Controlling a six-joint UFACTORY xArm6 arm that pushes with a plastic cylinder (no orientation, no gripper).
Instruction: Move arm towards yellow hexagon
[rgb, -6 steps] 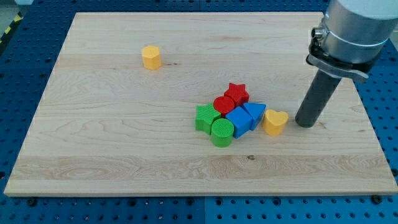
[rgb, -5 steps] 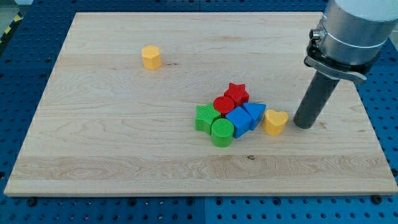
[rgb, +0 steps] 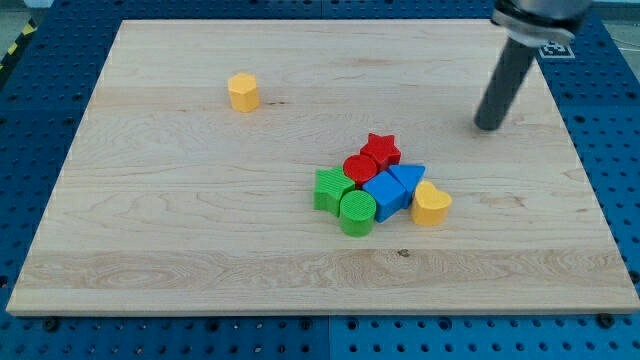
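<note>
**Operator:** What lay nearest the view's bottom?

**Technician:** A cluster of blocks sat right of the wooden board's (rgb: 200, 250) centre. It comprised a green cylinder (rgb: 356, 212), a second green block (rgb: 330, 189) of unclear shape, a blue cube (rgb: 384, 194), a blue triangle (rgb: 408, 178), a red cylinder (rgb: 359, 168) and a red star (rgb: 380, 150), all packed in contact. A yellow heart (rgb: 430, 204) rested against the cluster's right side.

**Operator:** And the rod?

**Technician:** The tip (rgb: 487, 126) stood farther up, at the view's upper right, well apart from every block. The arm carried no jaws, so no jaw state applied.

**Operator:** Where was the target?

**Technician:** The yellow hexagon (rgb: 243, 91) stood alone at the view's upper left, well apart from the cluster and far across the board from the tip.

**Operator:** How should the approach have been run?

**Technician:** In his judgement, the tip should have travelled leftward along the upper part of the board, keeping above the red star, since the cluster lay below a direct line. Speed should have been reduced near the hexagon, stopping just beside it without nudging it.
</note>
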